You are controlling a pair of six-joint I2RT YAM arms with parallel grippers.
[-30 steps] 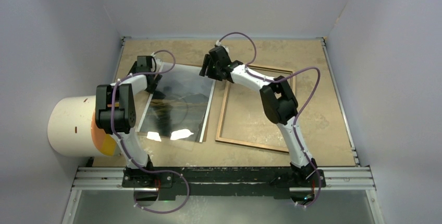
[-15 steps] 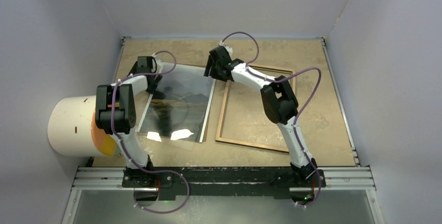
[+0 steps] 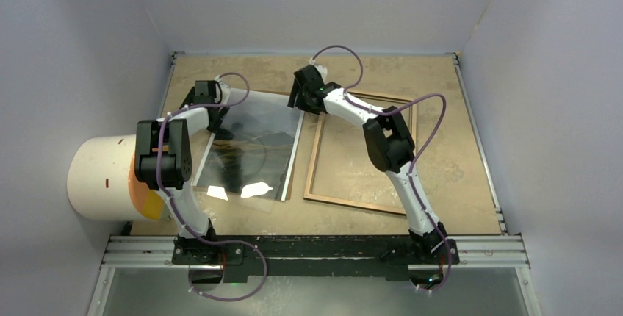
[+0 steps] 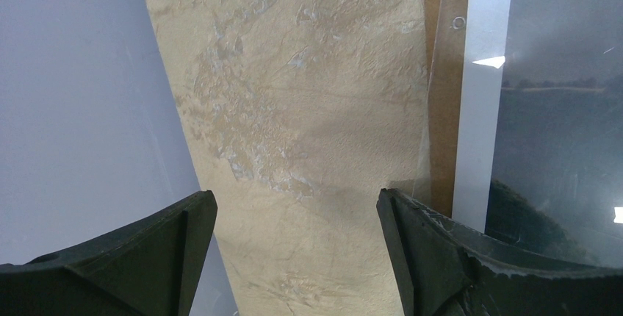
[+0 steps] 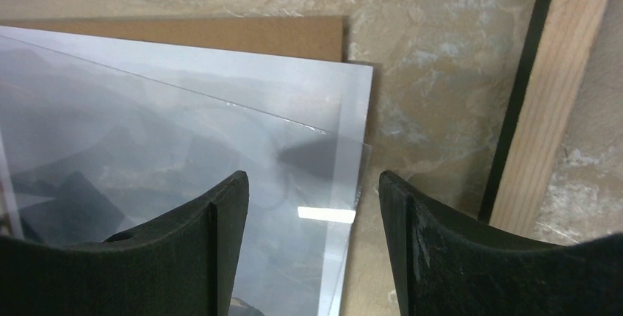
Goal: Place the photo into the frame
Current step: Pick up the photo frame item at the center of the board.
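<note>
1. Edging a little toward the bench's far edge, the right tool (image 5: 310, 184) hovers spread over the photo's (image 3: 250, 147) far right corner, pinching nothing.
2. The left tool (image 4: 297, 202) stays spread over bare bench (image 3: 455, 154) beside the photo's left edge.
3. The photo lies under a clear pane (image 5: 184, 132), left of the empty frame (image 3: 315, 156).
4. Judging by this, a corner pick-up comes next and insertion has not started.

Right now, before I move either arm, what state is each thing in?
photo: flat, face up on the backing board, not yet in the frame.
clear pane: lying over the photo, slightly askew.
backing board: flat under the photo.
frame: flat on the table, wood back up, empty.
left gripper: open, empty, beside the backing board's left edge.
right gripper: open, empty, above the pane's far corner.
</note>
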